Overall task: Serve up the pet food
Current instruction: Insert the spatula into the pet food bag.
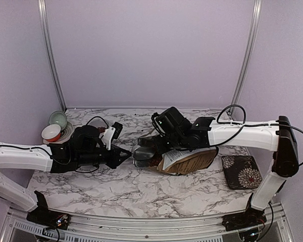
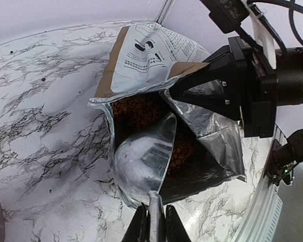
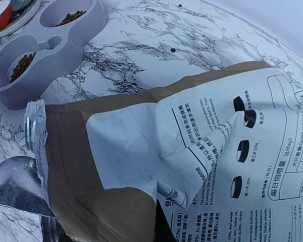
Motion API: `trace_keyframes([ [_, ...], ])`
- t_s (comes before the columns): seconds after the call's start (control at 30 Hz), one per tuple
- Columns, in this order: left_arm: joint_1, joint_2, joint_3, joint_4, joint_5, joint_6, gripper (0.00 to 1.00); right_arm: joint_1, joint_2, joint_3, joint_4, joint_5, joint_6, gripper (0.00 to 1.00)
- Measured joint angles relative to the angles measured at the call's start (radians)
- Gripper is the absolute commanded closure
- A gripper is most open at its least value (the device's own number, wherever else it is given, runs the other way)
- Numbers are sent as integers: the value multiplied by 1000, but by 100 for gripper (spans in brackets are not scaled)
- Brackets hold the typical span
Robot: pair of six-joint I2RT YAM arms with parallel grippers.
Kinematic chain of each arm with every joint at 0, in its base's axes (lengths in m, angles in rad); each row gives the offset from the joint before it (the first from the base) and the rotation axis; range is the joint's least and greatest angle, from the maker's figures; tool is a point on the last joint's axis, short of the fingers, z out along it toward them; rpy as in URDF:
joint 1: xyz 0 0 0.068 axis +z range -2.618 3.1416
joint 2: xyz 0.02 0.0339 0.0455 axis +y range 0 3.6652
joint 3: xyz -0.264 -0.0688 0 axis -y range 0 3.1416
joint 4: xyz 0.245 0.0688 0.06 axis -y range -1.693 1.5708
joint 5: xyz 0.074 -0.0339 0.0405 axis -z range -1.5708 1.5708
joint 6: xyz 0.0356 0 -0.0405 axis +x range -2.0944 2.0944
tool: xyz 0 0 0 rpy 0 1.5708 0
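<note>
The pet food (image 2: 135, 111) is reddish-brown kibble inside the open brown-and-white bag (image 2: 156, 55), which lies on its side. My left gripper (image 2: 155, 227) is shut on the handle of a metal scoop (image 2: 141, 159). The scoop's bowl sits in the bag's foil mouth and looks empty. My right gripper (image 2: 179, 91) is shut on the bag's upper lip and holds the mouth open. In the top view the left gripper (image 1: 123, 157) and the right gripper (image 1: 154, 143) meet at the bag (image 1: 189, 161). A grey double feeder (image 3: 65, 50) holds some kibble (image 3: 21, 66) in both wells.
A red-patterned bowl (image 1: 51, 132) and a green bowl (image 1: 58, 119) stand on a plate at the far left. A dark flowered mat (image 1: 241, 171) lies at the right. A loose pellet (image 3: 172, 50) lies on the marble. Both arms crowd the table's middle.
</note>
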Motion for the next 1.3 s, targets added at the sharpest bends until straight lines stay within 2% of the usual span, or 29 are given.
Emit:
trace_keyframes([
  [0.23,-72,97,43,34,-188,46,100,0,0,0,0,5,2,100],
  [0.5,-94,171,45,111,-288,50,100,1,5,2,0,5,0,100],
  [1.0,-95,324,112,187,-337,34,100,2,10,2,1,5,0,100],
  [1.3,-103,342,113,193,-316,-44,100,2,10,2,1,5,0,100],
])
